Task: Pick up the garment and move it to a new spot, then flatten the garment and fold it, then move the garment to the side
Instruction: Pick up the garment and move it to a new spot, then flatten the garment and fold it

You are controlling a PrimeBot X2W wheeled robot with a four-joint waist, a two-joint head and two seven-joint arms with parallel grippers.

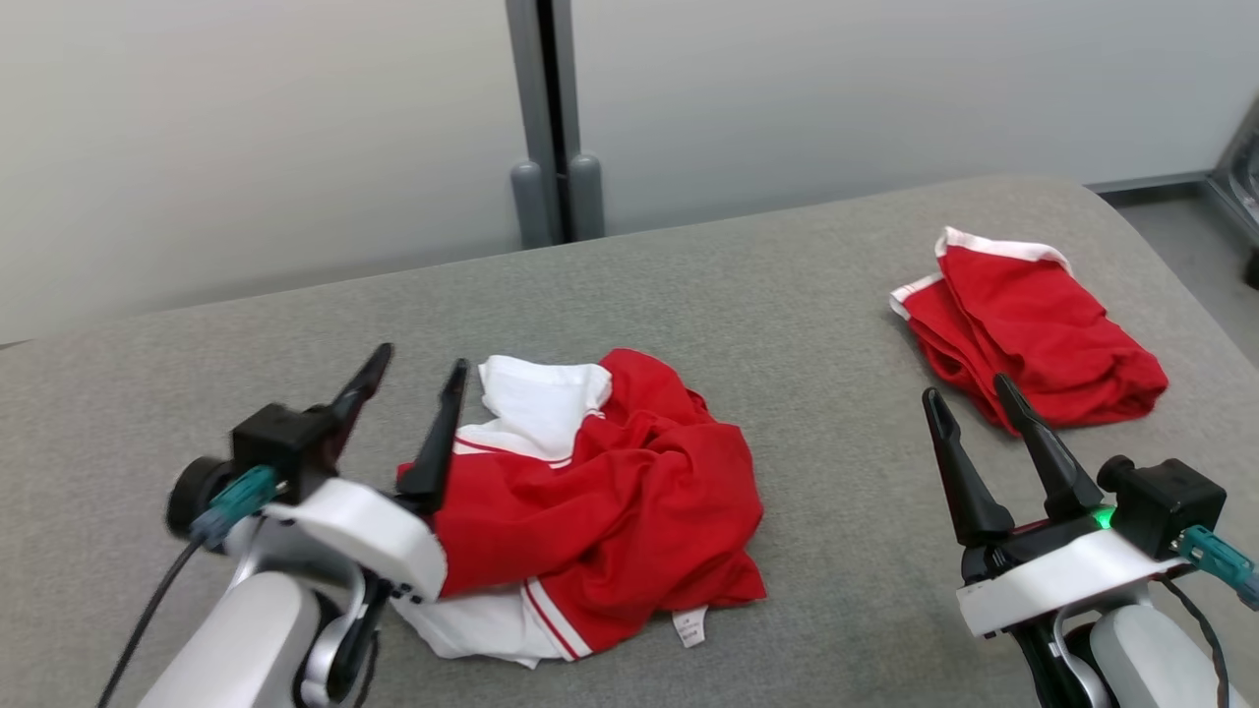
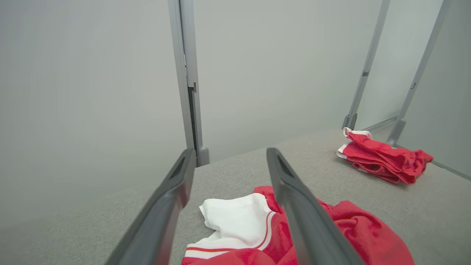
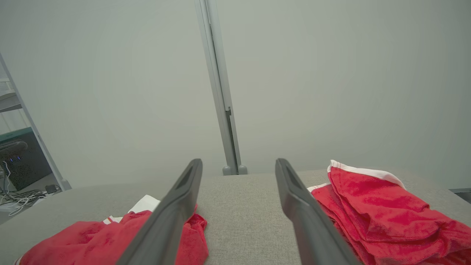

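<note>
Bare grey surface (image 1: 836, 324) lies open between crumpled garment (image 1: 610, 492) and folded red cloth (image 1: 1033, 334); wall (image 1: 246, 147) behind.

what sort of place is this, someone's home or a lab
Likely a robotics lab or test cell, not a home: a grey fabric-covered table backed by plain pale partition panels on a metal post, and dark electronics with loose cables on the floor beyond.
</note>
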